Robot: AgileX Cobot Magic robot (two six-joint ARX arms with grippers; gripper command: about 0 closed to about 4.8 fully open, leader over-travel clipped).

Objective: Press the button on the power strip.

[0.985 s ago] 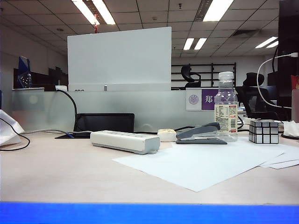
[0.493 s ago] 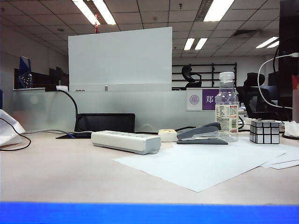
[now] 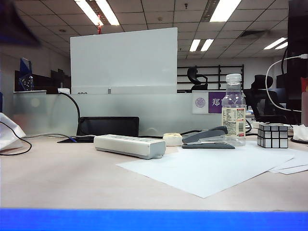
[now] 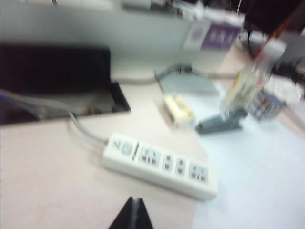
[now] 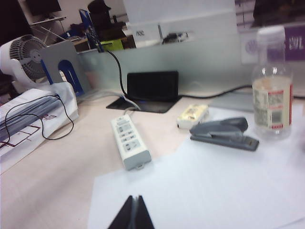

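Wide pale tabletop (image 3: 57,178), carrying everything. Large white paper sheet (image 3: 207,168) spread over the right near part, its left edge just beside the near end of the power strip. Black recessed cable box (image 3: 108,126) at the far side, left of centre. Power strip (image 3: 129,145) lying flat left of centre, near that box, angled with its greyer end face toward the near right; grey cord leaving its far left end toward the box. In the left wrist view, power strip (image 4: 159,164) seen from above: sockets in a row, a square button at the cord end, picture blurred. In the right wrist view, power strip (image 5: 129,141) running away from the camera, to the left of the stapler. Clear plastic bottle (image 3: 233,110) upright at the far right, just behind the grey stapler (image 3: 208,138). Mirror-faced cube (image 3: 272,135) right of the bottle. Small cream object (image 3: 172,139) between strip and stapler.

Left hand (image 4: 133,214) raised above the tabletop on the near side of the strip, clear of it, dark tips pressed together, holding nothing. Right hand (image 5: 133,213) likewise above the paper, well apart from the strip, tips closed together and empty. Neither hand clearly seen in the exterior view.
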